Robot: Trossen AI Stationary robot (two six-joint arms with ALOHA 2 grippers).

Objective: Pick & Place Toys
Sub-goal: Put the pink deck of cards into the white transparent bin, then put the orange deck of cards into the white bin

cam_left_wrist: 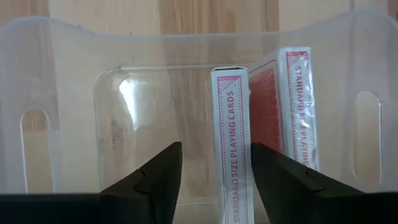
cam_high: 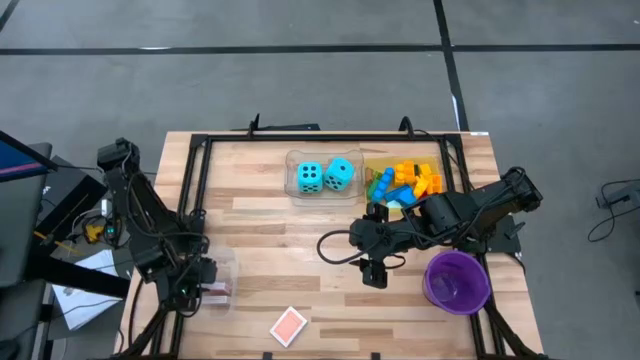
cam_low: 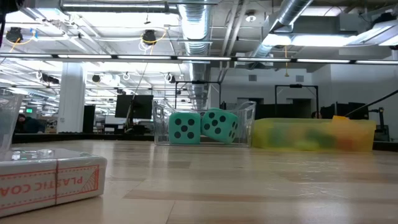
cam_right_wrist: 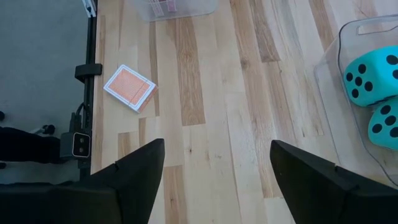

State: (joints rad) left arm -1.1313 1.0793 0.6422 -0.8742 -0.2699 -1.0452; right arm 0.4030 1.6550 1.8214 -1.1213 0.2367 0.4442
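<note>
My left end effector (cam_left_wrist: 214,180) hangs over a clear tray (cam_high: 218,275) at the near left of the worktop (cam_high: 270,235). Its fingers (cam_left_wrist: 158,177) stand partly apart on either side of an upright deck of playing cards (cam_left_wrist: 230,143), one to each flat side; I cannot tell whether they press on it. A second deck (cam_left_wrist: 292,106) stands just beside the first in the same tray. In the low view a boxed deck (cam_low: 50,177) lies at the near left, in front of the clear wall.

My right end effector (cam_right_wrist: 214,168) hovers above bare wood near the middle of the worktop, fingers (cam_right_wrist: 134,171) spread wide and holding nothing. A boxed deck of cards (cam_high: 289,325) lies alone by the near edge, between my two arms and touching neither.

The two turquoise foam dice (cam_high: 325,176), black dots showing, sit side by side and touching in a clear rectangular tray (cam_high: 293,182) at the far middle. Just to the right of it, a yellow tray (cam_high: 372,168) holds the heap of small plastic bricks (cam_high: 410,183), blue, orange, yellow and green; my right arm passes over its near corner. A purple round bowl (cam_high: 457,280) stands at the near right, close beside that arm.
</note>
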